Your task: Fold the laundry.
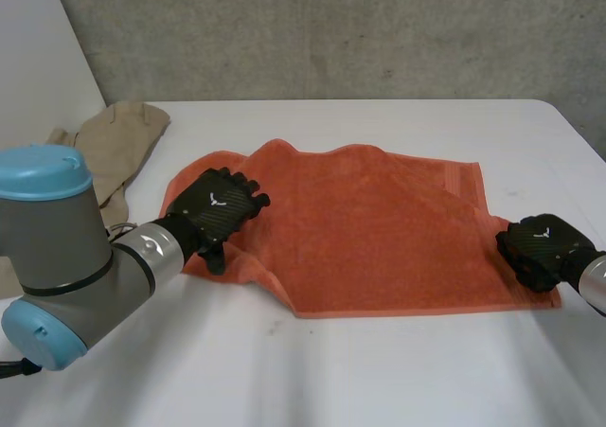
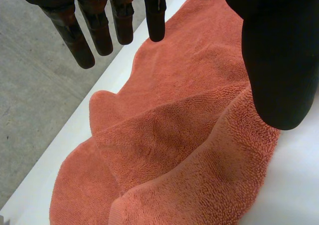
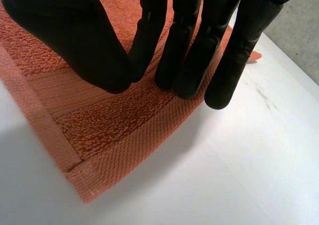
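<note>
An orange towel lies spread on the white table, rumpled along its left side. My left hand hovers over the towel's left edge, open, with straight fingers and the thumb held above the wrinkled cloth. My right hand is at the towel's near right corner. In the right wrist view its thumb and fingertips meet on the hemmed cloth, pinching it just inside the corner.
A beige garment lies crumpled at the table's far left. My left arm stands over the near left of the table. A concrete wall rises behind the far edge.
</note>
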